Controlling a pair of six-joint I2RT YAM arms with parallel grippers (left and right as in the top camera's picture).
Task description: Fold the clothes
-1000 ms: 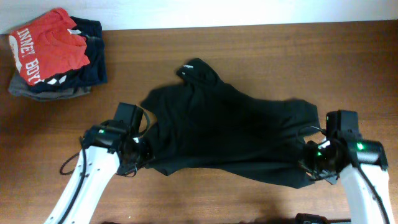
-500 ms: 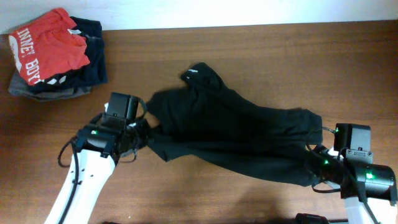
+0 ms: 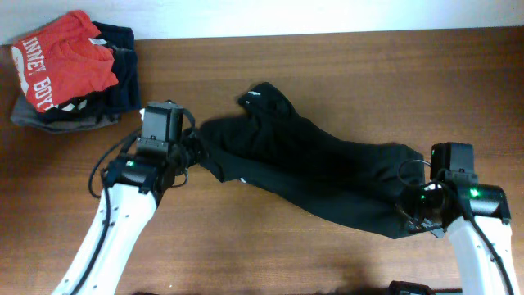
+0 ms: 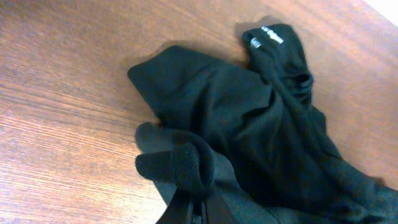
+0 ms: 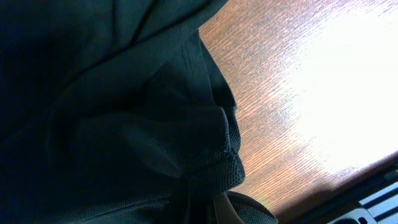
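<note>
You see the black garment stretched diagonally across the table. The left gripper is clamped on its left end, the right gripper on its near right end. Folded clothes lie far left.

- A black knit garment lies in a slanted band across the brown wooden table, its collar end with a white label toward the far edge.
- The left gripper holds the band's left end.
- The right gripper holds its lower right end.
- A folded red shirt with white letters tops a pile of navy and grey clothes at the far left corner, well apart from the garment.
</note>
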